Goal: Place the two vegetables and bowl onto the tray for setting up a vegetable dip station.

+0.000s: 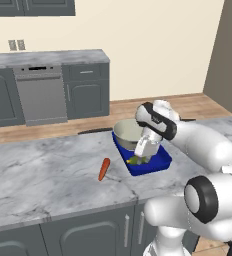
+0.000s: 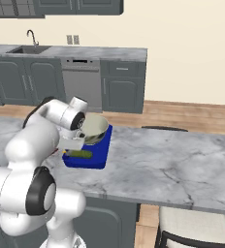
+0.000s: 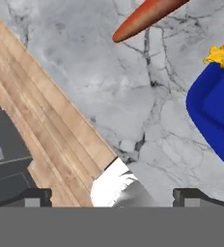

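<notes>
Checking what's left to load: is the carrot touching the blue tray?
Apart. The left base view shows bare marble counter between the carrot and the tray.

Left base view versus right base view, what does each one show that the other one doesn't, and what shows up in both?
Left base view alone: the carrot lying on the marble counter, apart from the tray.

Right base view alone: a sink faucet at the far counter, and a chair back at lower right.

Both: the bowl and cucumber on the blue tray, the claw just above them, and the dishwasher.
</notes>
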Available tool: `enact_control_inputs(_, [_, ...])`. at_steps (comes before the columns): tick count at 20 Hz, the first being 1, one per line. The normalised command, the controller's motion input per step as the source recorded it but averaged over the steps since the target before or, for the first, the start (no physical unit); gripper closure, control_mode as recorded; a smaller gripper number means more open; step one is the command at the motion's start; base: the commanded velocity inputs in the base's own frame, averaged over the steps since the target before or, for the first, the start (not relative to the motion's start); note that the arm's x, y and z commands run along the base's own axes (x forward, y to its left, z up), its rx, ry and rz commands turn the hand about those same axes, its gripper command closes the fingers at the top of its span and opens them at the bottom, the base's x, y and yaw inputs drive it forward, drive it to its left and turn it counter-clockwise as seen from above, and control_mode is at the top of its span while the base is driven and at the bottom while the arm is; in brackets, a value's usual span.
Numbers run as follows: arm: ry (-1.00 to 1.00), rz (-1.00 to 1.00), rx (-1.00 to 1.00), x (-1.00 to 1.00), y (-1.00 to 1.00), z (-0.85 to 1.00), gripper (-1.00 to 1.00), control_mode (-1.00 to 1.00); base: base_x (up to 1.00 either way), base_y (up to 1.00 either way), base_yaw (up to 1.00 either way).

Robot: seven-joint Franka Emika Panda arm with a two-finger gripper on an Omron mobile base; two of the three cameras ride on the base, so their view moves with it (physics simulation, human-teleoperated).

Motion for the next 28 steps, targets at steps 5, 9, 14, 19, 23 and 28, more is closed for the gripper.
enact_control_inputs(5, [0.01,-0.36,-0.08,-0.11,0.27,0.03,-1.00,-1.00,0.00,0.00,0.00])
enact_control_inputs(9, [0.00,-0.30,-0.25,-0.11,0.24,0.01,-1.00,-1.00,0.00,0.00,0.00])
enact_control_inputs(14, [0.03,-0.31,-0.29,-0.02,0.36,0.02,-1.00,-1.00,0.00,0.00,0.00])
enact_control_inputs(19, [0.15,-0.30,-0.24,0.10,0.42,0.02,-1.00,-1.00,0.00,0.00,0.00])
enact_control_inputs(23, [0.22,-0.29,-0.26,0.18,0.41,0.00,-1.00,-1.00,0.00,0.00,0.00])
enact_control_inputs(28, [0.20,-0.28,-0.23,0.28,0.39,0.00,-1.00,-1.00,0.00,0.00,0.00])
